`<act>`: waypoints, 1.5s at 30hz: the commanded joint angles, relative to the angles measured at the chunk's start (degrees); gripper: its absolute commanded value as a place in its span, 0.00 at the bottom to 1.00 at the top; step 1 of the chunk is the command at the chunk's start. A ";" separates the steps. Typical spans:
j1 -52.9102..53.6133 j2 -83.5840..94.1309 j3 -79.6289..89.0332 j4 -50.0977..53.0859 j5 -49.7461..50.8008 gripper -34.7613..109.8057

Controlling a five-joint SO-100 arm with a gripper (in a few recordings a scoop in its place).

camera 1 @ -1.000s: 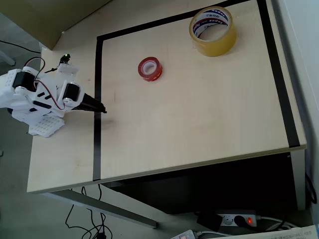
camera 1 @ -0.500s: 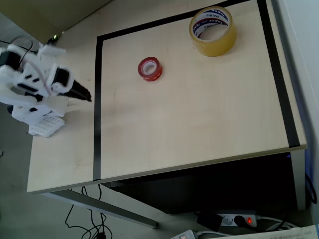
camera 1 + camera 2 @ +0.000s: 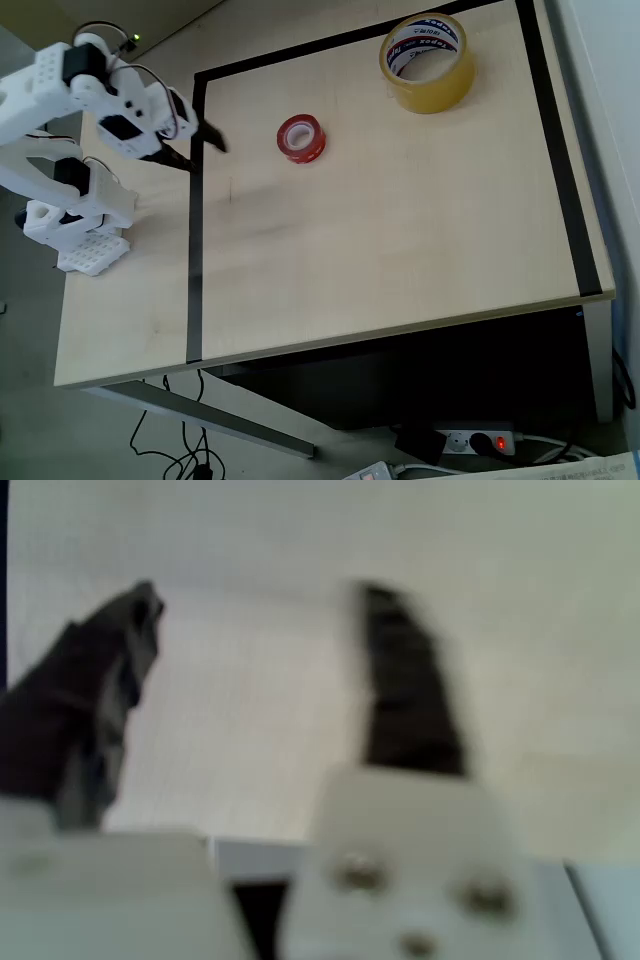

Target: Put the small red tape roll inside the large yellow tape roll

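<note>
Small red tape roll (image 3: 301, 138) is lying flat on the worktop (image 3: 400, 250), hole facing up, inside the black-taped border, upper middle of the overhead view. You are bringing in the jaws (image 3: 195, 148) from the left edge of that border, and they are standing apart, nothing between them (the wrist view, though blurred, is showing pale worktop between the two dark fingers (image 3: 405, 680)). In the overhead view the red roll is sitting to the right of the jaws, near but clear of them, off the line they are pointing. Being a ring lying flat, it is offering you no long axis; any grip across the rim or over one wall should serve, I judge. Large yellow tape roll (image 3: 428, 62) is resting flat too, further right and higher in the overhead view, well apart from the red one, near the top border.
</note>
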 commanded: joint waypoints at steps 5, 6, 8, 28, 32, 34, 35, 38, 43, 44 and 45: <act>-0.70 -2.46 3.34 -6.15 -5.19 0.50; -1.23 -3.52 3.25 -6.94 -5.54 0.50; -2.55 -5.62 2.20 -8.44 -5.98 0.51; -6.06 -22.94 -10.72 -13.80 -9.14 0.51; -6.24 -25.05 -10.90 -16.08 -9.14 0.51; -6.68 -26.10 -10.90 -17.67 -8.79 0.51; -6.77 -26.63 -10.90 -18.46 -8.70 0.51; -7.29 -27.86 -10.90 -20.39 -8.61 0.51; -8.26 -29.36 -10.99 -21.80 -8.09 0.51; -8.35 -29.71 -11.07 -21.97 -7.91 0.51; -8.44 -29.97 -11.07 -22.06 -7.82 0.51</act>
